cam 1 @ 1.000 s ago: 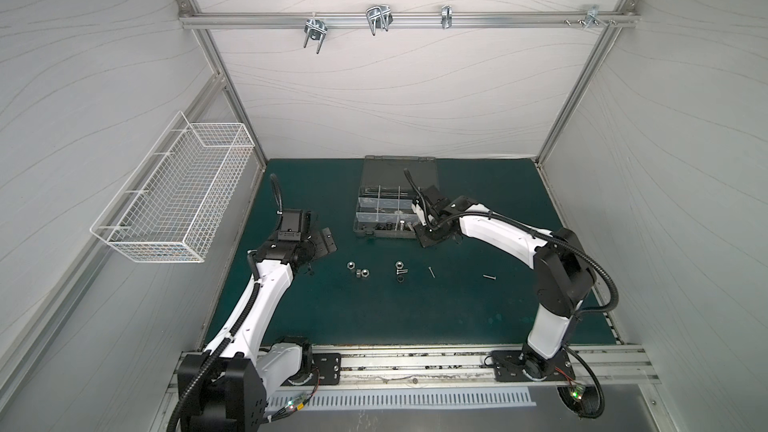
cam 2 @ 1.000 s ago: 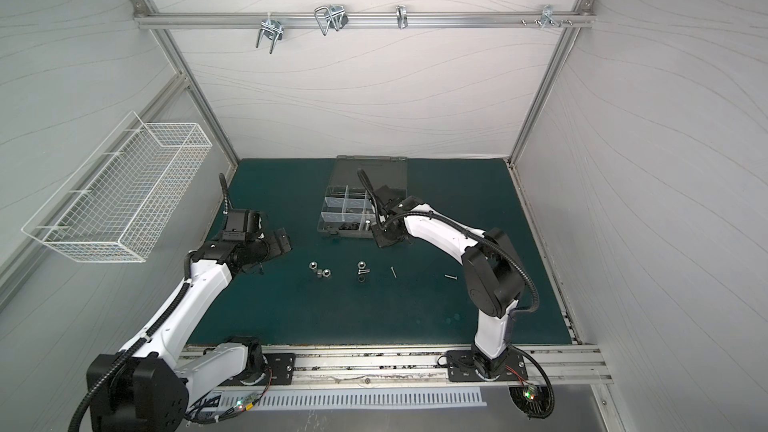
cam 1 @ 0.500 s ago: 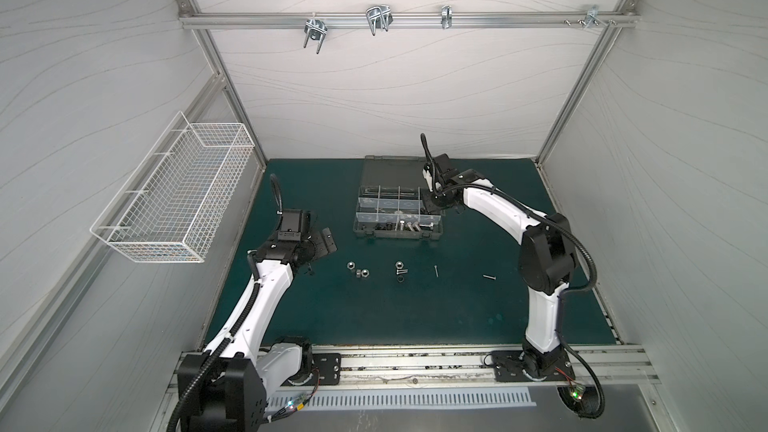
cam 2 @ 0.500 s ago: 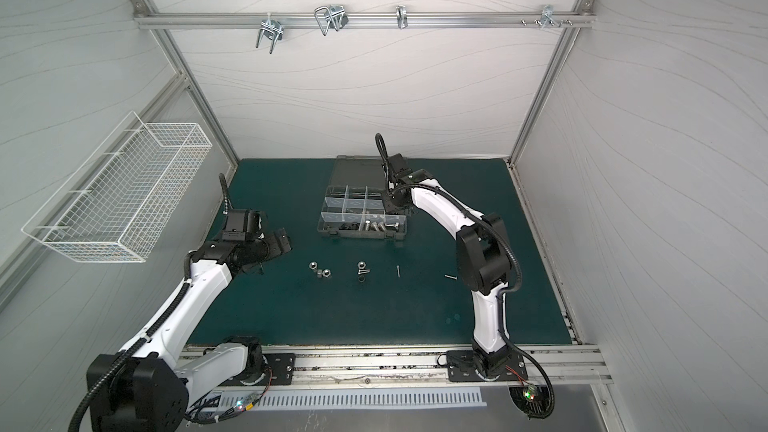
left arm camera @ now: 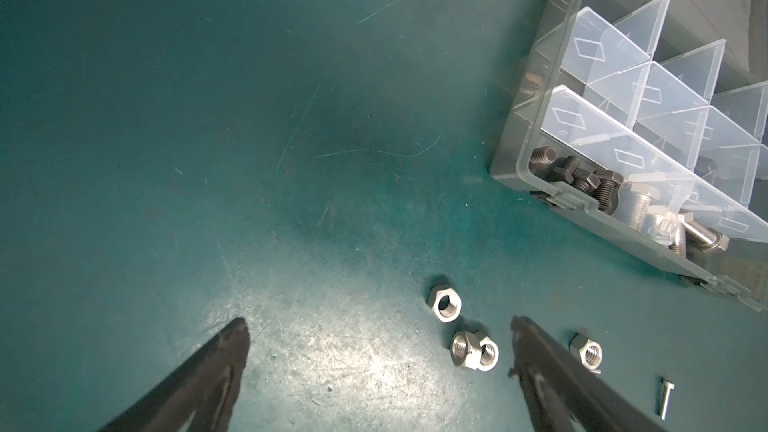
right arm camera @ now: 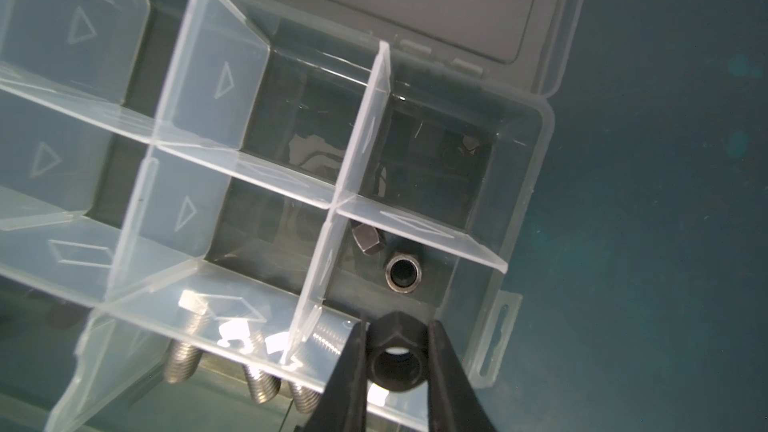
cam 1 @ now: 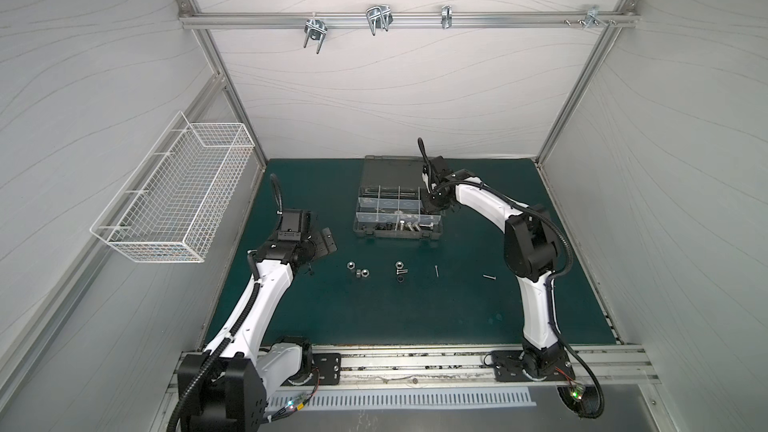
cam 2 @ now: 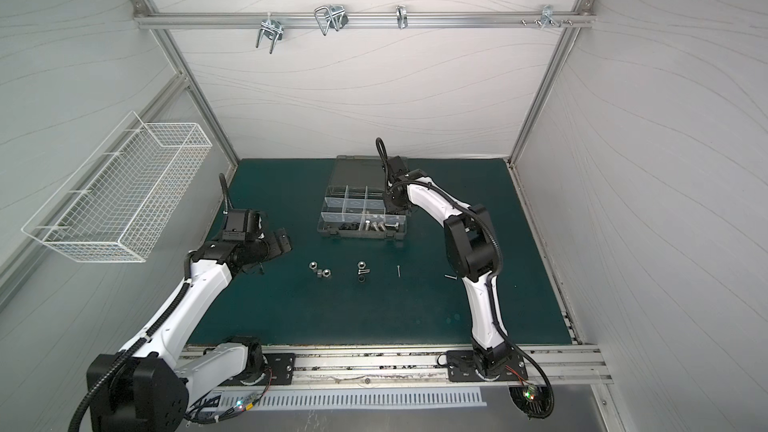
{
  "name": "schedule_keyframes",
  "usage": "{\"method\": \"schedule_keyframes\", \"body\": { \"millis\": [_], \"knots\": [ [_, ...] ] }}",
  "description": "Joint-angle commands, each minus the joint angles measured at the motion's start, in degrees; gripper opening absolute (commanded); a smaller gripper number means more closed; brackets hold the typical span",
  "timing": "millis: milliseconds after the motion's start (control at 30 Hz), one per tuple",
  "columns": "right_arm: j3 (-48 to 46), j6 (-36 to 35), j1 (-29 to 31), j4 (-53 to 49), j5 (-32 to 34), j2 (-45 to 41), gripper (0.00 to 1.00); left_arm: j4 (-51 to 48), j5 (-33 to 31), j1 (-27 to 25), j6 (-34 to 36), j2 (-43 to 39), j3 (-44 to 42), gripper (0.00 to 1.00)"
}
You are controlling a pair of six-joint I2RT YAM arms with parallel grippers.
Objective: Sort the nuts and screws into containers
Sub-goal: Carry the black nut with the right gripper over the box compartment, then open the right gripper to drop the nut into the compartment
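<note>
My right gripper (right arm camera: 397, 326) is shut on a black nut (right arm camera: 399, 332) and hangs over the right end of the dark grey organizer case (cam 1: 397, 236). In the compartment (right arm camera: 469, 238) just below lie two more black nuts (right arm camera: 403, 274). Front compartments hold black bolts (left arm camera: 582, 178) and silver bolts (left arm camera: 640, 214). My left gripper (left arm camera: 379, 326) is open and empty, low over the mat left of the loose silver nuts (left arm camera: 444, 304). On the mat in a top view lie silver nuts (cam 1: 361, 273), a black ring nut (cam 1: 401, 280) and thin screws (cam 1: 436, 270).
The case's lid (cam 1: 390, 168) lies open flat behind the compartments. A white wire basket (cam 1: 178, 201) hangs on the left wall. Silver U-hooks (cam 1: 378, 18) hang from the rail on the back wall. Another thin screw (cam 1: 489, 277) lies near the right arm's elbow.
The right arm swung from the case's front right corner to its back right, then came forward over the right-hand compartments, still holding the nut. The left arm has not moved.
</note>
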Motion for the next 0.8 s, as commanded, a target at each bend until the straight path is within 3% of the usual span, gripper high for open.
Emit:
{"method": "schedule_keyframes", "body": {
  "millis": [0, 133, 333, 767],
  "knots": [
    [1.0, -1.1, -0.6, -0.9, 0.5, 1.4, 0.1, 0.1, 0.3, 0.3, -0.3, -0.5, 2.6, 0.99],
    [1.0, -1.1, -0.7, -1.0, 0.0, 1.6, 0.26, 0.1, 0.1, 0.4, -0.3, -0.6, 2.6, 0.99],
    [0.4, -1.6, -0.7, -1.7, -0.3, -0.3, 0.39, 0.4, 0.8, 0.4, -0.3, -0.2, 2.8, 0.99],
    [-6.1, -0.3, 1.7, -1.0, -0.8, -11.2, 0.41, 0.2, 0.1, 0.4, -0.3, -0.5, 2.8, 0.99]
  ]
}}
